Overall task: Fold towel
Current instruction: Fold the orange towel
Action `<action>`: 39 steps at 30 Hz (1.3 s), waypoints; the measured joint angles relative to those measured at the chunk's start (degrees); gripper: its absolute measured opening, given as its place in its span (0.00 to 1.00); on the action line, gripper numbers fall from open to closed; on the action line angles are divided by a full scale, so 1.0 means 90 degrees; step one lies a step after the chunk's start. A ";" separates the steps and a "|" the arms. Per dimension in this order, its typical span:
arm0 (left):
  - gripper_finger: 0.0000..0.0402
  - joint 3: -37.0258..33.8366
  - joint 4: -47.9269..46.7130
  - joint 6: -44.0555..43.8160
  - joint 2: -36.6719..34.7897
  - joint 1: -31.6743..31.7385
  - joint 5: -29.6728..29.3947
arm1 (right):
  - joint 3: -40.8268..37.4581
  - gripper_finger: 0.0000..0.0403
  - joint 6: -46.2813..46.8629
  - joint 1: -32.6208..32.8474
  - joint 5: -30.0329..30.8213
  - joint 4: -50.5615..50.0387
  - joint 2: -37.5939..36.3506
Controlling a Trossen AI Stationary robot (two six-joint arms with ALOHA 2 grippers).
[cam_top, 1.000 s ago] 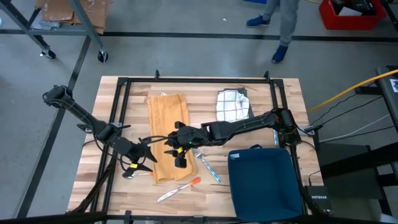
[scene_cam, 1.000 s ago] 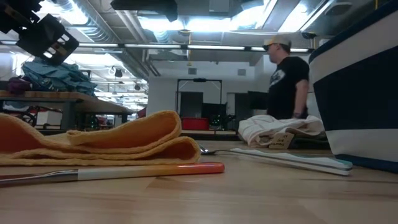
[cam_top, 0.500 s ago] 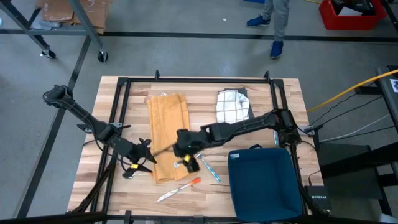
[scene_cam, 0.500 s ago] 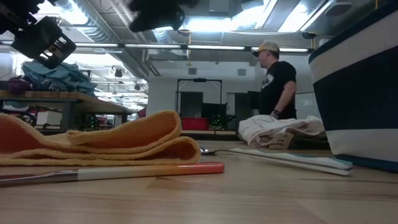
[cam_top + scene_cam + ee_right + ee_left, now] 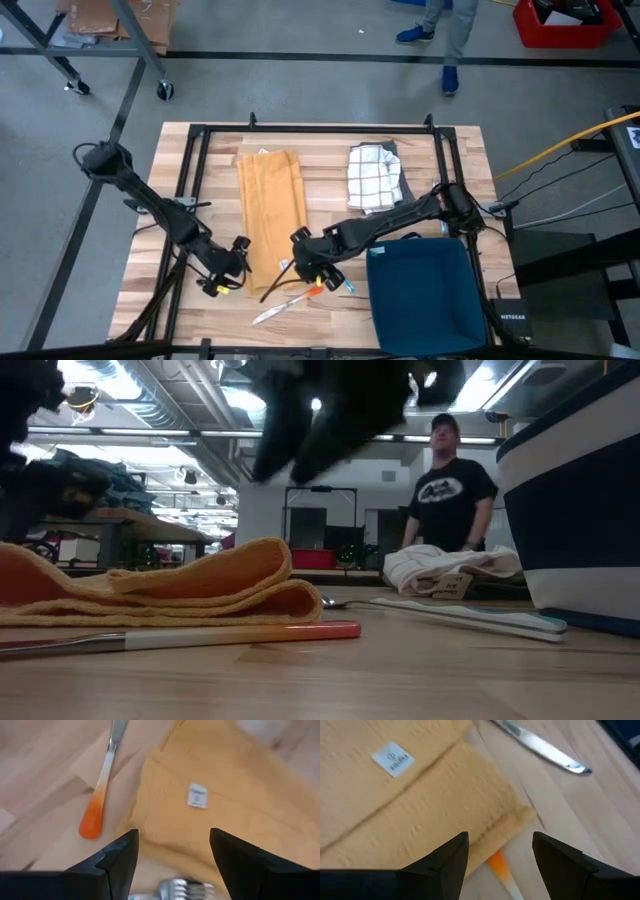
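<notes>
Beside the right hand (image 5: 318, 276), whose fingers stand apart and empty, a dark blue bin (image 5: 425, 290) sits on the counter (image 5: 450, 150); its contents cannot be made out. Just ahead of both hands lies the orange towel (image 5: 270, 215), folded into a long strip with a small white label (image 5: 197, 796), its print unreadable. Fingers of the left hand (image 5: 232, 268) also stand apart, gripping nothing, at the towel's near corner.
</notes>
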 joint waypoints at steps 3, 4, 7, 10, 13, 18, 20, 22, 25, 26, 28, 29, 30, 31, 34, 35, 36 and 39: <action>0.53 0.0000 0.0223 -0.0039 0.0298 -0.0028 0.0001 | -0.0069 0.62 -0.0155 0.0000 -0.0012 0.0040 0.0208; 0.53 0.0000 0.0303 -0.0003 0.0365 -0.0028 0.0001 | -0.0069 0.62 -0.0248 0.0000 -0.0014 0.0093 0.0286; 0.53 0.0000 0.0414 0.0007 0.0524 -0.0026 -0.0035 | -0.0066 0.62 -0.0532 -0.0002 -0.0021 0.0162 0.0536; 0.53 0.0000 0.0414 -0.0004 0.0660 -0.0028 -0.0100 | -0.0066 0.62 -0.0667 -0.0002 -0.0058 0.0173 0.0747; 0.53 0.0000 0.0421 -0.0005 0.0809 -0.0026 -0.0123 | -0.0066 0.62 -0.0681 -0.0002 -0.0060 0.0189 0.0878; 0.53 0.0007 0.0485 -0.0008 0.1068 -0.0027 -0.0238 | -0.0065 0.62 -0.0681 -0.0002 -0.0063 0.0223 0.1016; 0.53 0.0012 0.0552 -0.0117 0.1156 -0.0028 -0.0345 | -0.0061 0.62 -0.0681 -0.0002 -0.0065 0.0224 0.1037; 0.53 0.0012 0.0688 -0.0252 0.1211 -0.0028 -0.0403 | -0.0059 0.62 -0.0676 -0.0002 -0.0065 0.0226 0.1050; 0.53 0.0010 0.0877 -0.0342 0.1226 -0.0023 -0.0423 | -0.0057 0.62 -0.0633 -0.0002 -0.0065 0.0226 0.1052; 0.53 0.0004 0.0907 -0.0347 0.1228 -0.0023 -0.0420 | -0.0057 0.62 -0.0633 -0.0002 -0.0065 0.0226 0.1053; 0.53 0.0002 0.0940 -0.0358 0.1230 -0.0025 -0.0424 | -0.0057 0.62 -0.0630 -0.0007 -0.0067 0.0226 0.1054; 0.53 0.0002 0.0941 -0.0365 0.1231 -0.0023 -0.0421 | -0.0057 0.62 -0.0629 -0.0007 -0.0067 0.0227 0.1057; 0.53 0.0002 0.0940 -0.0376 0.1231 -0.0023 -0.0416 | -0.0057 0.62 -0.0628 -0.0007 -0.0077 0.0227 0.1059; 0.53 0.0002 0.0937 -0.0387 0.1231 -0.0023 -0.0410 | -0.0057 0.62 -0.0628 -0.0007 -0.0107 0.0226 0.1059; 0.53 0.0002 0.0940 -0.0483 0.1231 -0.0026 -0.0410 | -0.0057 0.62 -0.0623 -0.0007 -0.0115 0.0226 0.1062; 0.53 0.0002 0.0940 -0.0540 0.1231 -0.0026 -0.0410 | -0.0057 0.62 -0.0623 -0.0007 -0.0131 0.0226 0.1062; 0.52 0.0002 0.0940 -0.0617 0.1231 -0.0026 -0.0413 | -0.0057 0.61 -0.0619 -0.0007 -0.0179 0.0226 0.1062; 0.46 0.0002 0.0944 -0.0773 0.1229 -0.0023 -0.0314 | -0.0057 0.58 -0.0606 -0.0012 -0.0426 0.0231 0.1066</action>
